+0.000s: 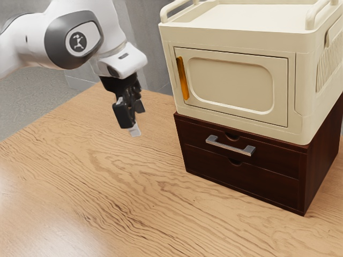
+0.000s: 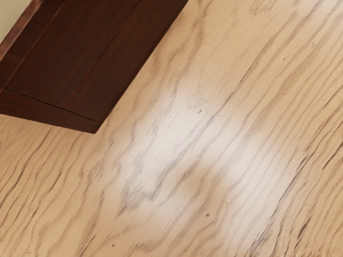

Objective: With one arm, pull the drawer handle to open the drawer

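toward the upper left of the exterior view, the black gripper [image 1: 137,120] hangs above the wooden table [image 1: 107,187], its two fingers apart with nothing between them. right of centre in the same frame, the metal drawer handle [image 1: 228,146] juts from the upper drawer [image 1: 273,163] of a dark brown chest [image 1: 325,155]. that drawer sits flush with the front around it, so it reads as shut. on top of the chest stands a cream cabinet [image 1: 236,40], with an orange handle [image 1: 183,78] on its door in the upper middle of the frame.

in the wrist view the chest's dark body fills out the upper left corner, and bare wood grain runs across the centre and lower right.

the step in hand looks to be the approach, with the pull itself yet to begin. the gripper is well apart from the metal bar, so the next move probably calls for a swing toward the exterior view's right, lining the fingers up above and below the bar before they close. the cabinet overhead may leave little room, and its orange handle is the wrong one to take. once gripped, the bar wants a straight, level pull away from the chest.
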You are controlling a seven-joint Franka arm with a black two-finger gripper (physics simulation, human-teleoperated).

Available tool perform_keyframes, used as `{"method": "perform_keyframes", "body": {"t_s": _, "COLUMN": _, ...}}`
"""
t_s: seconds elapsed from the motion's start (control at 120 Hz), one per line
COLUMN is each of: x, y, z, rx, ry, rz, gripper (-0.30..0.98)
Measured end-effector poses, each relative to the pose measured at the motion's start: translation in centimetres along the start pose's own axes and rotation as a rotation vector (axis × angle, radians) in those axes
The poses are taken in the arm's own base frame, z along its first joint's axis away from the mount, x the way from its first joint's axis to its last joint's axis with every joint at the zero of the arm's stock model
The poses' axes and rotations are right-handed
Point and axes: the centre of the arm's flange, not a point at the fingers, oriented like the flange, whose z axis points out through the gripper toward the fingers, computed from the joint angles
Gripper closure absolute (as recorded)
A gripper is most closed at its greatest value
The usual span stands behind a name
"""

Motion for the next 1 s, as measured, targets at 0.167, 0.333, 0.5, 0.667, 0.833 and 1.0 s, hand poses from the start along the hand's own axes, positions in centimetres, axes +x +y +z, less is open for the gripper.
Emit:
{"method": "perform_keyframes", "body": {"t_s": 0.167, "x": 1.7, "y": 1.0, "z": 2.3, "rx": 0.049, "ry": 0.021, "rz": 0.166, "gripper": 0.0}}
{"method": "perform_keyframes", "body": {"t_s": 0.333, "x": 3.8, "y": 1.3, "z": 4.2, "rx": 0.113, "ry": 0.048, "rz": 0.309, "gripper": 0.0}}
{"method": "perform_keyframes", "body": {"t_s": 0.5, "x": 5.4, "y": 1.8, "z": 5.4, "rx": 0.177, "ry": 0.074, "rz": 0.423, "gripper": 0.0}}
{"method": "perform_keyframes", "body": {"t_s": 0.667, "x": 6.6, "y": 2.8, "z": 5.5, "rx": 0.227, "ry": 0.095, "rz": 0.513, "gripper": 0.0}}
{"method": "perform_keyframes", "body": {"t_s": 0.833, "x": 7.0, "y": 3.0, "z": 5.3, "rx": 0.257, "ry": 0.103, "rz": 0.57, "gripper": 0.0}}
{"method": "perform_keyframes", "body": {"t_s": 1.0, "x": 5.8, "y": 2.3, "z": 5.5, "rx": 0.265, "ry": 0.097, "rz": 0.583, "gripper": 0.0}}
